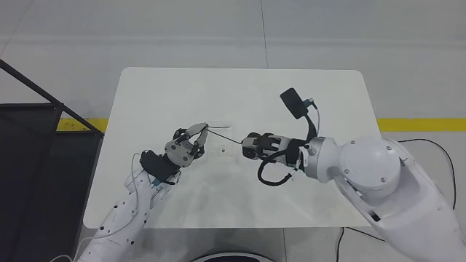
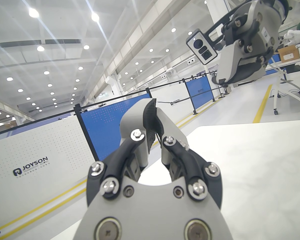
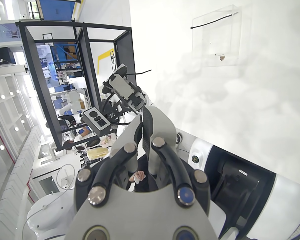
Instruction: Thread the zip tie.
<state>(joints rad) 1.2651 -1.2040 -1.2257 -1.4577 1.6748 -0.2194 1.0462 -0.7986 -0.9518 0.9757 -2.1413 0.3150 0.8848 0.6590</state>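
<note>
Two grippers hang above mid-table: the left gripper [image 1: 202, 129] is clamped on a thin black zip tie [image 3: 140, 72] whose tapered tail sticks out. Just right of it is the right gripper [image 1: 248, 144], fingers pressed together. Farther, a second tie [image 3: 212, 21] lies in a clear tray [image 3: 215, 43]. Beyond, a white panel [image 2: 27, 138] carries dark print.

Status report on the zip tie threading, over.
Left gripper shut on zip tie, end sticking out free. Right gripper shut, facing it; grip on tie unclear. Second tie lies in clear tray, out of the way.
</note>
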